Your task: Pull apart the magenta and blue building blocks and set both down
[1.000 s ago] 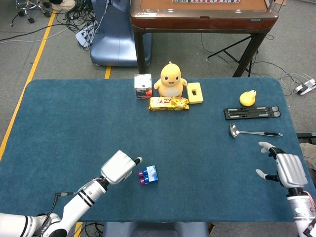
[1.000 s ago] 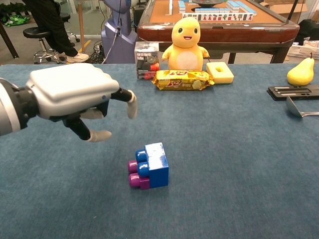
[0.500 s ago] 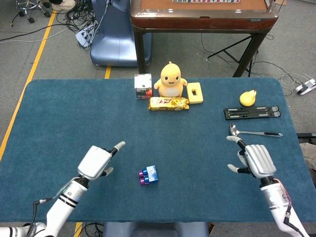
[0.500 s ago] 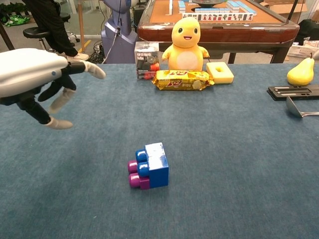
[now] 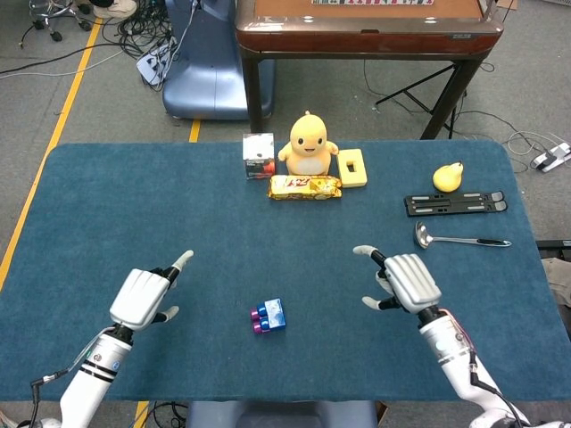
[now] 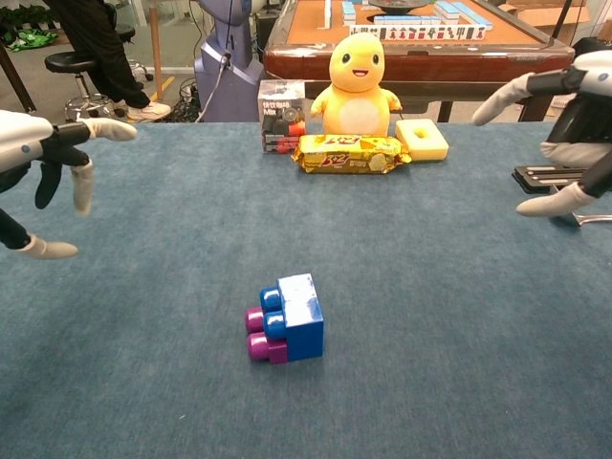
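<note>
On the counter (image 5: 107, 205), near its front edge, the blocks (image 5: 268, 316) lie joined, untouched, between the left robot hand (image 5: 143, 297) and right robot hand (image 5: 406, 281), both empty with fingers spread; approach step, next calls for gripping each block.

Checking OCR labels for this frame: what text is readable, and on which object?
Small black-and-white carton: Chinese characters along the top plus what looks like "Mix"; too small to read reliably.
Gold foil snack packet: red brand lettering, too blurred to read.
Mahjong tiles on the brown table: markings illegible.
Nothing else carries text.
</note>
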Controlling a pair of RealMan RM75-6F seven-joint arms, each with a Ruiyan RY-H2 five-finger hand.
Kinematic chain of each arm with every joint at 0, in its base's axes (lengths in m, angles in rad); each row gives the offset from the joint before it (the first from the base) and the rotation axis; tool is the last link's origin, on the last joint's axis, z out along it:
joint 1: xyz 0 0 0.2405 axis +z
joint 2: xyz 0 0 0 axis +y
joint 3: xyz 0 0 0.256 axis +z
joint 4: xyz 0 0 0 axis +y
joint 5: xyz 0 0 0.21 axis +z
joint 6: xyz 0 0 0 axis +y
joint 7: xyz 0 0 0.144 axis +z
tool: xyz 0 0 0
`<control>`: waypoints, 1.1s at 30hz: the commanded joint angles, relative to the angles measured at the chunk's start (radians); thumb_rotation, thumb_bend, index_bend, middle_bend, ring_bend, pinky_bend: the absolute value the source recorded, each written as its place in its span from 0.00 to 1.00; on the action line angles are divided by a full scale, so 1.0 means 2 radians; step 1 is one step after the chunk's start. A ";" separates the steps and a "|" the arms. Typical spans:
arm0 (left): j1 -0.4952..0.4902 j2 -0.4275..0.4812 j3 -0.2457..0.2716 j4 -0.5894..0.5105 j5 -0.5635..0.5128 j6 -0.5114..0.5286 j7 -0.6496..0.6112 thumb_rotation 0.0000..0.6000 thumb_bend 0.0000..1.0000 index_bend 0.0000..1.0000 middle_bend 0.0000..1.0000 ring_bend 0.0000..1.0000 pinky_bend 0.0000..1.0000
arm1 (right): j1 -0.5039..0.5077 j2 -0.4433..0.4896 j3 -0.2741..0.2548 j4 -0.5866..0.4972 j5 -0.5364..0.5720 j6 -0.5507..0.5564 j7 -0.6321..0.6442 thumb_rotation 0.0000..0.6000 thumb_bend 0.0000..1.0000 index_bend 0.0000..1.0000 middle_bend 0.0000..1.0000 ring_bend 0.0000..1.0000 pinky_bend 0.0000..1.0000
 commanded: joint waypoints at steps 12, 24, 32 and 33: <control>0.026 0.001 -0.005 0.015 0.013 -0.002 -0.016 1.00 0.17 0.07 0.47 0.58 0.80 | 0.056 -0.058 -0.003 0.007 0.046 -0.039 -0.045 1.00 0.00 0.24 1.00 1.00 1.00; 0.035 -0.002 -0.013 0.019 0.020 -0.013 -0.018 1.00 0.17 0.08 0.47 0.58 0.80 | 0.091 -0.098 -0.015 0.013 0.091 -0.057 -0.078 1.00 0.00 0.24 1.00 1.00 1.00; 0.041 -0.004 -0.015 0.023 0.024 -0.019 -0.019 1.00 0.17 0.08 0.47 0.58 0.80 | 0.110 -0.125 -0.024 0.025 0.133 -0.065 -0.089 1.00 0.00 0.21 1.00 1.00 1.00; 0.042 -0.004 -0.015 0.023 0.024 -0.020 -0.019 1.00 0.17 0.08 0.47 0.58 0.80 | 0.112 -0.128 -0.024 0.027 0.137 -0.066 -0.089 1.00 0.00 0.21 1.00 1.00 1.00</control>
